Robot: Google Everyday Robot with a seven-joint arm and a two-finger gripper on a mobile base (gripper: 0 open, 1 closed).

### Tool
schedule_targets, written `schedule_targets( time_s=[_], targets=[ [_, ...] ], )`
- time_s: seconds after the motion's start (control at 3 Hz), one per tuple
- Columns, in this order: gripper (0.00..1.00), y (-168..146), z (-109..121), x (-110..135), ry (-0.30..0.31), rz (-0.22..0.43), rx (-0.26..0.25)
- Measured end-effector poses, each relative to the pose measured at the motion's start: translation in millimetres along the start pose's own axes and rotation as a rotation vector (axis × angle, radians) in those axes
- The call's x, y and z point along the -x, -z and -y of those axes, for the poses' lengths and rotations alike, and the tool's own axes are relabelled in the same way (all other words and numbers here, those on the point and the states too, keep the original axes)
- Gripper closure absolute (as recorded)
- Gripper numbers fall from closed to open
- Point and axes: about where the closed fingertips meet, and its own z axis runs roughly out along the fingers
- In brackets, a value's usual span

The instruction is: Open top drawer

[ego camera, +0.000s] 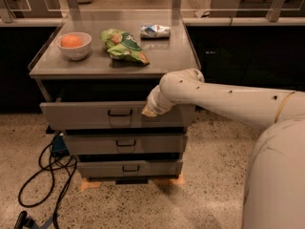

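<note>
One drawer, the top drawer (81, 116), stands pulled part-way out beneath the countertop (164, 56). The gripper (151, 109) sits at its front upper edge, at 3 o'clock from the black handle (120, 112); whether it grips cannot be told.

Reaching across toward the view's left from the white body (279, 175), with the arm (233, 101) nearly level.
Bending downward at the rounded wrist (177, 84), with the gripper (150, 109) at the far end, mid-view, angled down-left.

Pincer (148, 110) at top drawer (81, 116) front, beside handle (120, 112)
</note>
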Motion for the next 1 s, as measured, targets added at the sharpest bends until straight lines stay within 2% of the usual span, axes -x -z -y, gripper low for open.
schedule_targets(
  time_s=[0.67,1.0],
  targets=[
    [1.0,3,0,-1,0.001,0.0,0.001],
    [1.0,33,-16,3,0.083,0.061,-0.048]
  ],
)
